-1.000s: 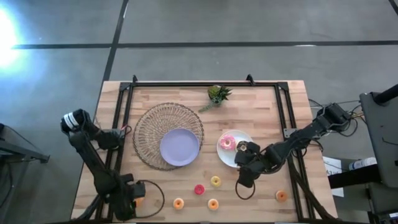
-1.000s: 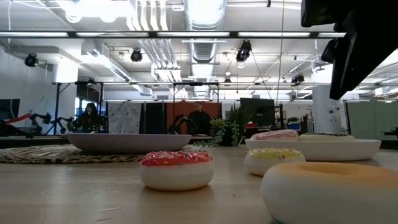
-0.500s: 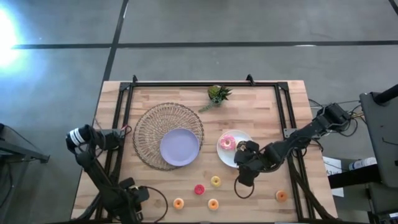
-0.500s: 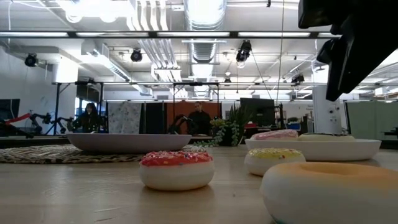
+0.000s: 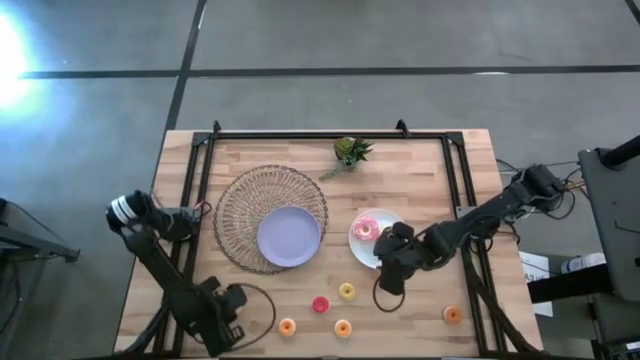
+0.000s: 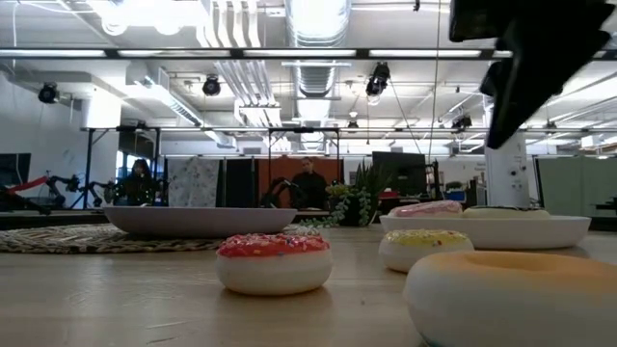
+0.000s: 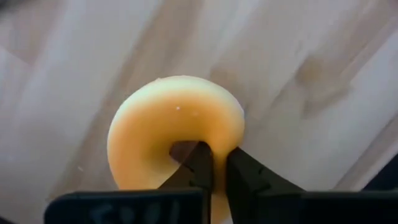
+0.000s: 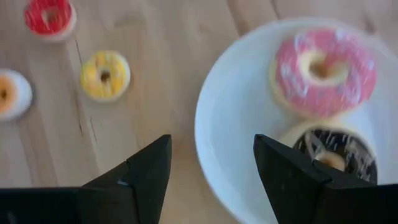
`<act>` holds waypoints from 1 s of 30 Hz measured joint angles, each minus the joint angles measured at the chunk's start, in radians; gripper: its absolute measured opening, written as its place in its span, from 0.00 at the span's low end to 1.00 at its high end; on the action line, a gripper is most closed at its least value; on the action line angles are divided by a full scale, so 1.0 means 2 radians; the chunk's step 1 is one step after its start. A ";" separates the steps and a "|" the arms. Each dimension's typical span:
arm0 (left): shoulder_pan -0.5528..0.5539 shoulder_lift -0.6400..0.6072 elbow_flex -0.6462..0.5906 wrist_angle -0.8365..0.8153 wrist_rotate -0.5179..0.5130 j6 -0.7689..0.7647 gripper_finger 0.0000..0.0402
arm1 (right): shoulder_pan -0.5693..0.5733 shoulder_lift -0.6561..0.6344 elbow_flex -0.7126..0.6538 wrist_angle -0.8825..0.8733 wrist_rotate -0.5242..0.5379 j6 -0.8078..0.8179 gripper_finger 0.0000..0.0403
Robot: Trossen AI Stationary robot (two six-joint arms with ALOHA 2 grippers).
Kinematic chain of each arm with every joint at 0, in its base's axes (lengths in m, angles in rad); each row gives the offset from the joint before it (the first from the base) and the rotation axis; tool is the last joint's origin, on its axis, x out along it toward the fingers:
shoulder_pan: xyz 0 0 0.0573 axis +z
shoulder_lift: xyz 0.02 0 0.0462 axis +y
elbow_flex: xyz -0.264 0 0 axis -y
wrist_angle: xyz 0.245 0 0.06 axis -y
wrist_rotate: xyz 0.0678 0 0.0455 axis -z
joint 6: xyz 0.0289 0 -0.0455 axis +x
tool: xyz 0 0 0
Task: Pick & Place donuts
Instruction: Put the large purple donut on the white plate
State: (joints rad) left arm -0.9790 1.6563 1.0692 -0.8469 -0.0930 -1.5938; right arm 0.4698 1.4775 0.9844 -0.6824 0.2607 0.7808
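Observation:
At the table's near left, my left gripper (image 5: 222,308) is shut on an orange donut (image 7: 165,134), which the gripper hides in the high view. My right gripper (image 8: 211,146) stands open with nothing between its fingers. It hovers over the near rim of the white plate (image 5: 362,250). On that plate lie a pink-sprinkled donut (image 8: 324,68) and a chocolate donut (image 8: 333,152). A yellow donut (image 5: 347,291), a red one (image 5: 320,304) and three orange ones (image 5: 287,326) (image 5: 342,327) (image 5: 452,315) rest flat on the table. My left gripper pinches the orange donut's ring (image 7: 219,134) with one finger (image 7: 198,163) in the hole and the other (image 7: 244,174) outside the rim. The fingers come from above, pointing down. Whether the donut is off the wood cannot be told.
A lavender plate (image 5: 289,236) sits on a round woven mat (image 5: 238,210) at the middle left. A small green plant (image 5: 349,152) stands near the far edge. Black rails (image 5: 200,180) run along the table's left, far and right sides.
My left arm has swung, and its gripper has shifted a little toward the table's right edge. The orange donut that showed beside it is now hidden beneath it. My right gripper has drifted slightly toward the table's left edge.

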 joint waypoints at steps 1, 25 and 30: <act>0.007 -0.017 -0.007 0.001 -0.008 -0.002 0.01 | -0.006 -0.003 0.000 0.007 0.000 -0.009 0.54; 0.197 -0.361 -0.322 0.644 -0.080 0.186 0.00 | -0.131 0.013 0.111 0.250 -0.132 -0.377 0.53; 0.244 -0.316 -0.281 0.646 -0.011 0.232 0.00 | -0.151 0.074 0.191 0.192 -0.168 -0.378 0.57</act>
State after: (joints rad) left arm -0.4915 1.0244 0.5077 0.4450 -0.1149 -1.1307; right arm 0.1679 1.6260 1.3665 -0.2992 -0.0751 0.0244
